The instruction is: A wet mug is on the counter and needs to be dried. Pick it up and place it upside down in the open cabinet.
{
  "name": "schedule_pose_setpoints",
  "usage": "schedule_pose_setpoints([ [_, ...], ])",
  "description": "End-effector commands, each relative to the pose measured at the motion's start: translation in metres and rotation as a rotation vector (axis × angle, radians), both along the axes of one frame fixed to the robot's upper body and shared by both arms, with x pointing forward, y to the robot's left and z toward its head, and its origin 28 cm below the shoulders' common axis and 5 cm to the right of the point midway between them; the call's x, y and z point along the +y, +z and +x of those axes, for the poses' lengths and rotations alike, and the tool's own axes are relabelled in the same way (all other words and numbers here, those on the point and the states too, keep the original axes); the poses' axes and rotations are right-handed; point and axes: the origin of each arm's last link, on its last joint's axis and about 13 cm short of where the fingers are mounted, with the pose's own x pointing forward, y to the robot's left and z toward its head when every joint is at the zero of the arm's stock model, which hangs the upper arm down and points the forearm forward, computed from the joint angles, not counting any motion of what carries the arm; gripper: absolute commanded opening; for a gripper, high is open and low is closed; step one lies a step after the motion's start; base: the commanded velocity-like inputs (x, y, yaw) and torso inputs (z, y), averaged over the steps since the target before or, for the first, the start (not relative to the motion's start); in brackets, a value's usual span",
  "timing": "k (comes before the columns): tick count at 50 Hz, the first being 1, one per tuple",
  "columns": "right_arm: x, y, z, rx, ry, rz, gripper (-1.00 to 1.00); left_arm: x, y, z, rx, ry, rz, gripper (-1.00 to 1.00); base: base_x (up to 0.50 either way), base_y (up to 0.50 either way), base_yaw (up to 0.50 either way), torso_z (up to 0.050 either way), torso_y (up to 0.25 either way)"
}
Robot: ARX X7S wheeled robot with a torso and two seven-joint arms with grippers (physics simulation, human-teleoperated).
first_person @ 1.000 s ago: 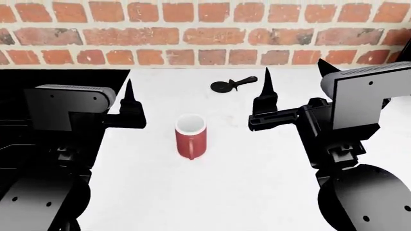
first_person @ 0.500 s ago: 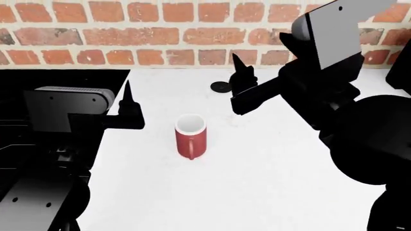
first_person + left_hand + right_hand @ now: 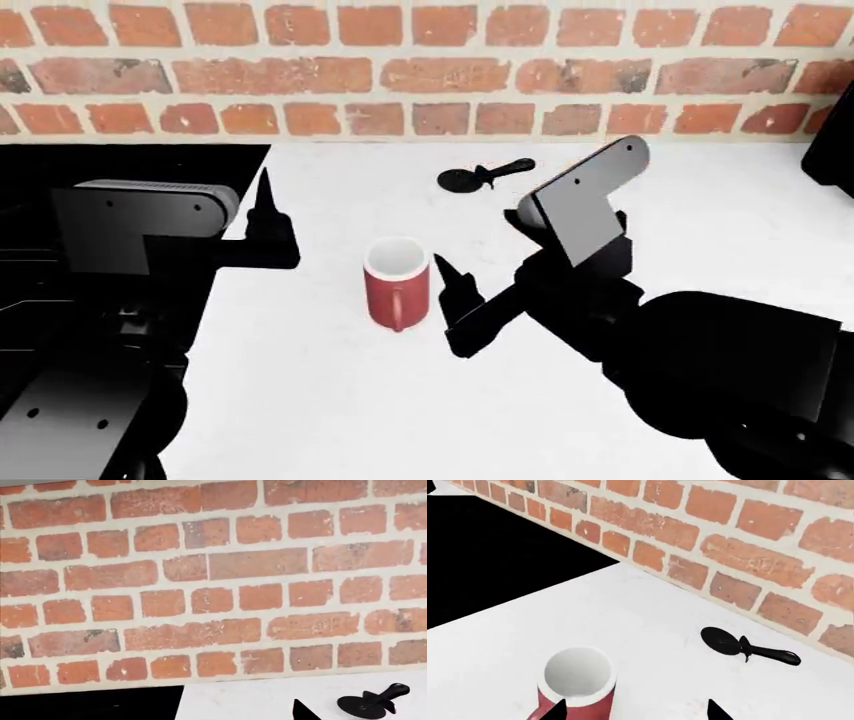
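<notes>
Small red cylindrical mug (image 3: 396, 283) stands upright just left of the right gripper (image 3: 450, 290) — fingers spread wide, holding nothing.

- The mug (image 3: 396, 283) stands upright on the counter (image 3: 334, 400), near the middle in front of me.
- My right gripper (image 3: 454, 300) sits just right of the mug, apart from it.
- My left gripper (image 3: 264, 215) hangs left of the mug, over the counter's left edge, where the stovetop (image 3: 120, 165) begins.
- The utensil (image 3: 483, 176) lies on the counter behind the mug, toward the right.
- The brick wall (image 3: 427, 70) runs along the counter's back edge.
</notes>
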Motion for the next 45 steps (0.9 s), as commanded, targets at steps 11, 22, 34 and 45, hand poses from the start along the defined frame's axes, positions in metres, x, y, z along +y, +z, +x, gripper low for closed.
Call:
schedule_pose_setpoints([
  [11,0.009,-0.046,-0.011,0.158,0.167,-0.039,1.0,0.002,-0.003,0.0,0.005,0.008,0.003,1.0,0.0,0.0,0.0,0.0,0.0],
  [22,0.009,-0.058,-0.02,0.187,0.225,-0.067,1.0,0.001,-0.003,0.0,0.005,0.005,0.005,1.0,0.0,0.0,0.0,0.0,0.0],
  [34,0.019,-0.07,-0.006,0.191,0.192,-0.066,1.0,0.002,-0.004,0.002,0.007,0.006,0.002,1.0,0.0,0.0,0.0,0.0,0.0],
  [45,0.028,-0.075,0.011,0.154,0.122,-0.048,1.0,0.002,-0.002,0.002,0.004,0.006,0.002,1.0,0.0,0.0,0.0,0.0,0.0],
])
